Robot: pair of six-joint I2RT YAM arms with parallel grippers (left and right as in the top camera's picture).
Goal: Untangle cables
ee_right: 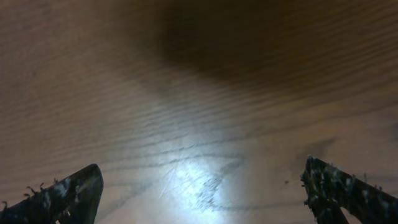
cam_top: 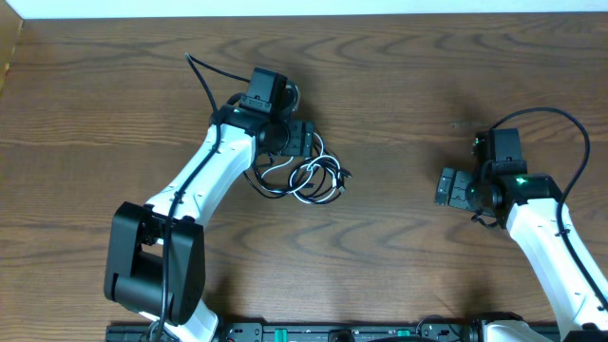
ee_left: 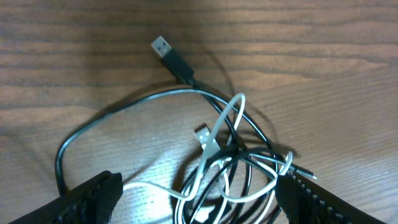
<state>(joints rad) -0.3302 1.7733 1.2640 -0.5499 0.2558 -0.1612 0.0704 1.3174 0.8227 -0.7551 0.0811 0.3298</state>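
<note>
From overhead, the wood-grain worktop [cam_top: 399, 76] runs bare across most of the frame, with a pale strip along its top edge and wide open room between the two arms. The cables [cam_top: 306, 179] lie in a small loose knot left of centre, its long axis roughly left to right, well away from every edge. The left fingers [cam_top: 302, 138] sit just above the knot, spread wide. The right fingers [cam_top: 446, 186] rest far off at the right, also spread, with bare wood around them.

In the left wrist view, we see the left fingers [ee_left: 93, 198] at the lower corners, wide apart and gripping nothing; the cables [ee_left: 230, 155] lie between them, at lower centre. A thin black cable [ee_left: 124, 106] sweeps in a broad loop to the left, and its flat metal plug [ee_left: 163, 46] points to the upper left. A glossy white cable [ee_left: 227, 121] arches over the black strands.

In the right wrist view, the right fingers [ee_right: 68, 196] stand fully apart at the bottom corners, dark and scuffed, with only shiny wood between them.
</note>
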